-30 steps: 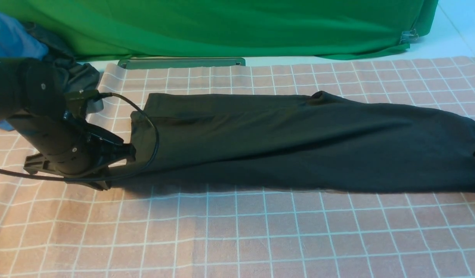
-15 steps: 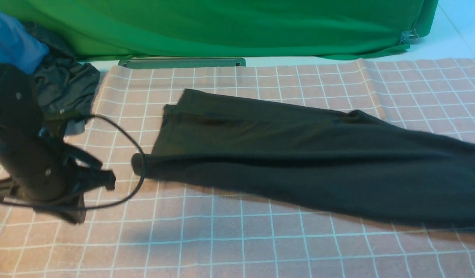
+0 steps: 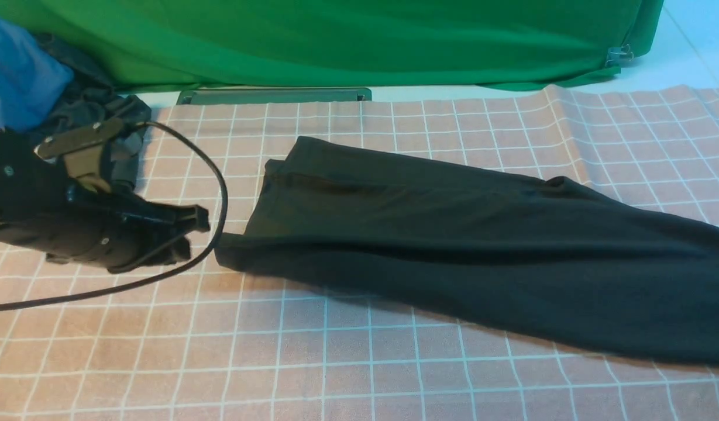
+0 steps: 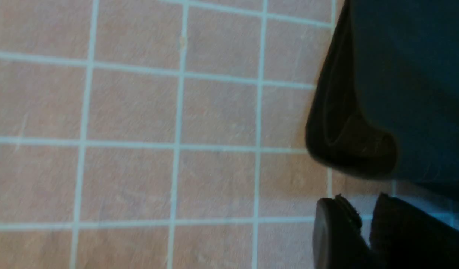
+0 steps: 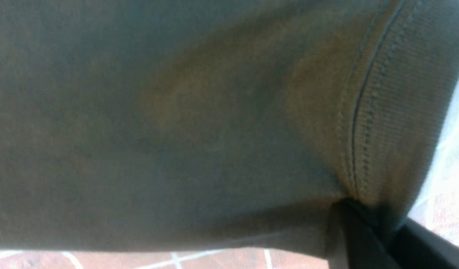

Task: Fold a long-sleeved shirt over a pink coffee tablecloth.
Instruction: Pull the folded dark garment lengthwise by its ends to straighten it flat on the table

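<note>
The long-sleeved shirt [image 3: 453,234] is a long black band lying slantwise on the pink coffee tablecloth [image 3: 336,362], and its right end runs past the front view's right edge. My left gripper [image 3: 198,225] hovers just left of the shirt's left end, apart from it. In the left wrist view that gripper [image 4: 363,209] is open by a narrow gap with nothing in it, and the shirt's folded corner [image 4: 349,149] is close by. My right gripper [image 5: 378,224] is outside the front view. It is shut on the shirt's ribbed hem [image 5: 393,112], and the lifted cloth fills its wrist view.
A plain green cloth [image 3: 336,41] hangs across the back. A blue garment [image 3: 14,70] and a dark grey garment [image 3: 102,105] are piled at the far left behind my left arm. A flat grey-green bar [image 3: 274,95] lies at the tablecloth's far edge. The left arm's cable [image 3: 219,193] loops above the cloth.
My left gripper has let go of the shirt's left end and risen a little. The shirt has slid right, and its right part has swung toward the front.
</note>
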Controlling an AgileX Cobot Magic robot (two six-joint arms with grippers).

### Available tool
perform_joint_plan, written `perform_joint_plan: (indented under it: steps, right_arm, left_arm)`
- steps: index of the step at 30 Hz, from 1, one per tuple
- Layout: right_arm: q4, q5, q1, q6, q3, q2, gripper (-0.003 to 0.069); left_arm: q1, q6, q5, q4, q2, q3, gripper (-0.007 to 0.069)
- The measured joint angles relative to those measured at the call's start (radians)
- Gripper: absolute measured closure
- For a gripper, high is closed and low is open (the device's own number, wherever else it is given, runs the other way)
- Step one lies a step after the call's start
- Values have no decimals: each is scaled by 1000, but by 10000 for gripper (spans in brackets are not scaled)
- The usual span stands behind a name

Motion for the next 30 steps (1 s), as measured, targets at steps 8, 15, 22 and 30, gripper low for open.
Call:
perform_joint_plan:
  steps: [8,15,22,30]
  right_arm:
    - [7,-6,1,0,-6,0,577]
    - [30,14,5,0,-71,0,577]
    - [37,60,77,-6,-160,0,577]
    - [17,172,109,-14,-171,-1,577]
  left_arm:
    - [-56,269,-133,-198,132,0,-2]
    - [-120,259,-268,-238,286,-24,-54]
    - [-122,173,23,-196,408,-234,457]
    - [-33,-223,430,203,257,-295,577]
